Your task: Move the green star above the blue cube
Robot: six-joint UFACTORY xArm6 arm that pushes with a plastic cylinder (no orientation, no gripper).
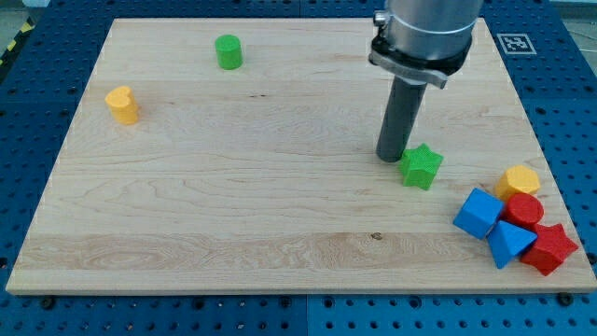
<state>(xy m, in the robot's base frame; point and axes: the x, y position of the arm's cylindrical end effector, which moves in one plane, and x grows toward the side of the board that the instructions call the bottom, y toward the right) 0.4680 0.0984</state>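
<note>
Green star [421,166] touching my tip [391,159]; blue cube [478,213] lower right; no legible writing.

We see a small green star [422,166] lying flat on our pale wooden desk [233,205], toward the view's right, its points spread outward. Near it, lower and farther to the view's right, a blue cube [478,213] rests at a tilt, one corner facing us, just apart from the star.
</note>
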